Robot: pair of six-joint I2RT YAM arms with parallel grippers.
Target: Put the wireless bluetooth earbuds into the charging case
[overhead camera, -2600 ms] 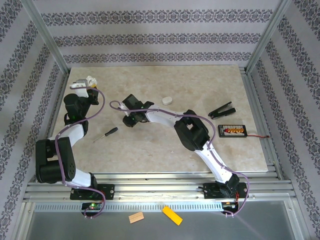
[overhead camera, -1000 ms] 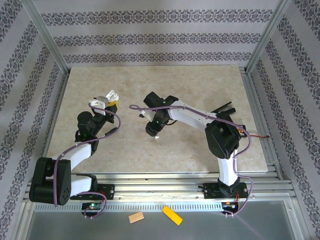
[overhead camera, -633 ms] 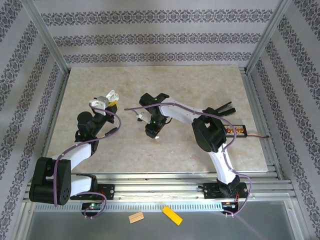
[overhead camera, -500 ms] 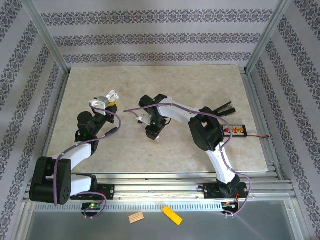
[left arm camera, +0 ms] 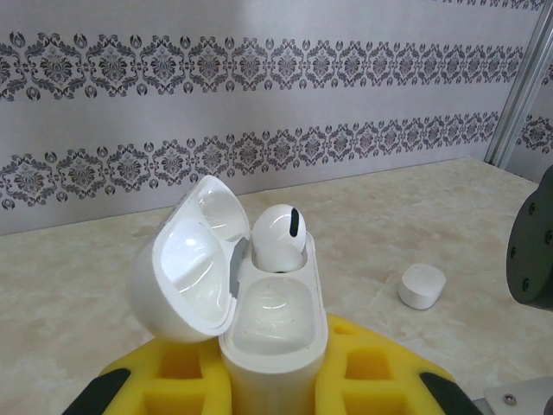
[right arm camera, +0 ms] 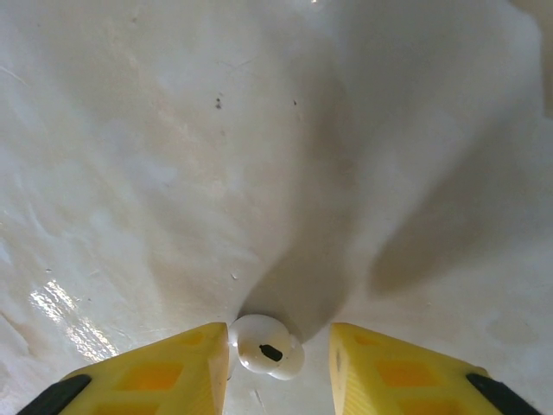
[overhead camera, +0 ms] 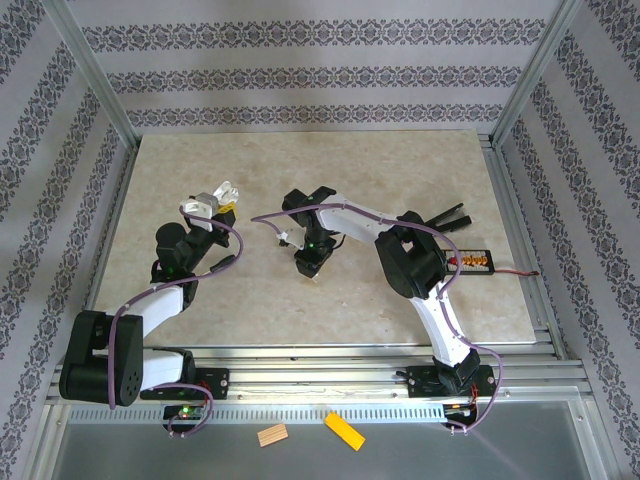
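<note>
My left tool (overhead camera: 215,205) is clamped on the open white pill-shaped plastic charging case (left arm camera: 272,328), with one white stemmed earbud (left arm camera: 278,238) seated inside. Near the middle of the beige marbled table (overhead camera: 400,170), my right tool (right arm camera: 278,367) stands parted around the second white earbud (right arm camera: 263,346), which lies on the surface.

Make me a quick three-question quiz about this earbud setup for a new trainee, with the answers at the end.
1. True or false: the charging case held by the left end effector has its lid open.
2. Multiple choice: how many earbuds sit in that case? A none, B one, C two.
3. Fill in the blank: the loose earbud lies on the table between the right end effector's ____.
Key: 1 true. 2 B, one seated earbud, with the other slot empty. 3 fingers.
</note>
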